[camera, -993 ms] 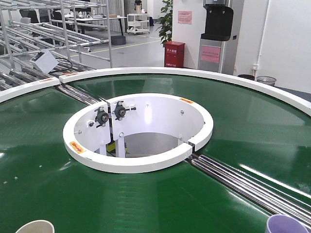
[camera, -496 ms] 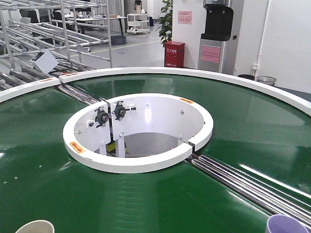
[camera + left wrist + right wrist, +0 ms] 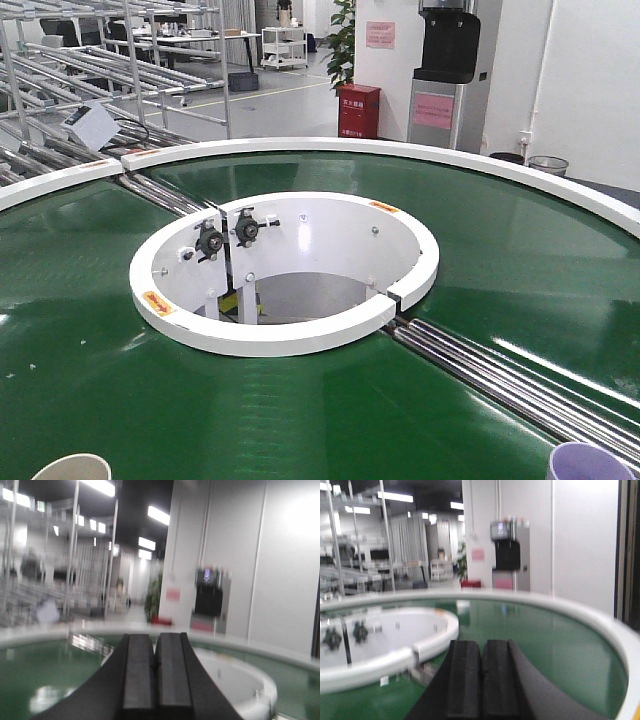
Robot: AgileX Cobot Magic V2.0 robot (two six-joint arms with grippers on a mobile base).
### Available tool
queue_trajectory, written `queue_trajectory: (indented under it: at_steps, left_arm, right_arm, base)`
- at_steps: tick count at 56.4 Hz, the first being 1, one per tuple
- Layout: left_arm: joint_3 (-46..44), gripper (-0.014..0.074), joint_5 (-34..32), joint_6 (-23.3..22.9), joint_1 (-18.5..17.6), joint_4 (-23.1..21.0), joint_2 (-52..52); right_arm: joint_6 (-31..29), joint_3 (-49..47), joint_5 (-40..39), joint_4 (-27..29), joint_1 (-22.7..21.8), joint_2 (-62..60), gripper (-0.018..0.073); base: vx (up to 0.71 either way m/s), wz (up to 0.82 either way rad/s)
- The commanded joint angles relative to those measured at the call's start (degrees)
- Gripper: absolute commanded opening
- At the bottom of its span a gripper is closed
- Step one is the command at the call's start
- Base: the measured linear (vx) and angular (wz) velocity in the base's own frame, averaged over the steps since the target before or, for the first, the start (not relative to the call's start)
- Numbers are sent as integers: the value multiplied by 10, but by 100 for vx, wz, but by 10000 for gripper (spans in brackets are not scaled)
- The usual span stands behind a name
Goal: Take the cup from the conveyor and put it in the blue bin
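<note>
Your left gripper point(image 3: 155, 642) has its 2 black pads pressed together with nothing between them. It points across the conveyor point(image 3: 300, 410), and its view is blurred. Your right gripper point(image 3: 481, 647) is closed the same way and holds nothing.

In the front view, 2 cups stand on the green belt at the bottom edge of the frame, both cut off by it. The cream cup point(image 3: 70, 467) is at the lower left and the purple cup point(image 3: 590, 462) at the lower right. They are well apart, with bare belt between them.

Just beyond the purple cup, the rollers point(image 3: 500, 375) run as a steel strip from the lower right edge up to the centre ring point(image 3: 290, 340). The purple cup sits close beside that strip, while the cream cup has open belt all round its visible part. The white ring wall stands in mid-frame with open belt on most sides. A second roller strip point(image 3: 160, 190) crosses the belt at the upper left.

The white outer rim point(image 3: 400, 150) curves across the far side. Beyond it are metal racks point(image 3: 100, 70) at the upper left, a red box point(image 3: 358, 110) at top centre and a dispenser point(image 3: 448, 75) at the upper right.
</note>
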Motion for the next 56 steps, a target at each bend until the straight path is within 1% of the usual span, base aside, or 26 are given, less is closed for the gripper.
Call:
queue_trajectory:
  at_steps: [1, 4, 8, 11, 14, 21, 28, 32, 35, 39, 43, 46, 51, 56]
  left_arm:
    - [-104, -7, 1, 37, 1, 1, 22]
    - [-163, -7, 44, 67, 1, 1, 50]
    - [-227, -7, 92, 100, 1, 1, 99]
    - [-264, -7, 118, 116, 1, 1, 142]
    - [-284, -7, 138, 118, 1, 1, 177]
    - [-294, -6, 143, 115, 1, 1, 249]
    - [-289, 3, 164, 114, 1, 1, 304]
    - [-289, 23, 183, 114, 1, 1, 332]
    - [-289, 55, 201, 114, 1, 1, 352]
    - [-289, 120, 224, 114, 1, 1, 377]
    - [-288, 200, 242, 114, 1, 1, 402]
    - [-288, 269, 246, 114, 1, 1, 417]
    - [-288, 375, 244, 114, 1, 1, 441]
    - [-288, 438, 243, 110, 1, 0, 465]
  right_arm:
    - [-4, -122, 41, -10, -3, 51, -9]
    - [-6, -173, 84, -10, -3, 95, -9]
    - [-10, -231, 109, -10, -3, 153, -9]
    - [-11, -264, 110, -10, -3, 193, -9]
    - [-11, -282, 107, -10, -3, 229, -9]
    - [-11, -296, 100, -10, -3, 300, -6]
    - [-11, -296, 109, -10, -3, 351, 4]
    - [-11, -296, 108, -10, -3, 371, 21]
    - [-11, -296, 108, -10, -3, 384, 42]
    - [-14, -296, 108, -10, -3, 398, 85]
    - [-30, -294, 108, -10, -3, 411, 155]
    - [-47, -294, 110, -10, -3, 418, 230]
    - [-53, -294, 108, -9, -3, 431, 348]
    - [-53, -294, 107, -8, -3, 445, 446]
  base:
    - [0, 0]
    - [0, 0]
    - [0, 0]
    - [0, 0]
    - [0, 0]
    - [0, 0]
    - [0, 0]
    - [0, 0]
    - [0, 0]
    - [0, 0]
    - [0, 0]
    - [0, 0]
    - [0, 0]
    - [0, 0]
